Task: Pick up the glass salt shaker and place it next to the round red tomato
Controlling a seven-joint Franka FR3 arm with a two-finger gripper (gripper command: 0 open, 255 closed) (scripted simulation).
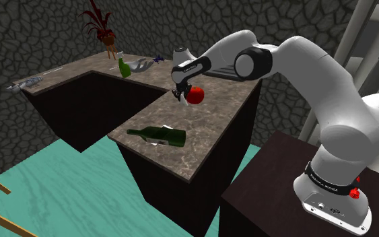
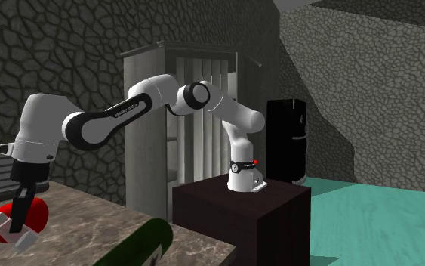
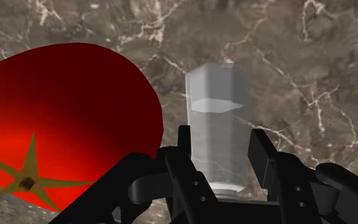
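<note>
One marbled tabletop (image 3: 311, 63) lies beyond the pincer (image 3: 220, 140), and nothing on it would stop a round thing from rolling. Just to one side of the pincer, almost against the finger there, sits the tomato (image 3: 63, 121). It is the biggest hazard, because a sideways drift of the hand or a wide opening could nudge it away and leave the shaker no longer next to it. The shaker (image 3: 217, 127) is between the black fingers (image 3: 263, 156), which are closed on its flat sides and grip it near one end. Whether its base touches the tabletop I cannot tell. Its long axis runs crosswise to the line between the fingers, with a hexagonal end pointing away from the palm. From the second exterior view it appears tilted rather than upright. Judging by that lean, letting go now risks it toppling, or the smooth glass slipping in so short a grip.
</note>
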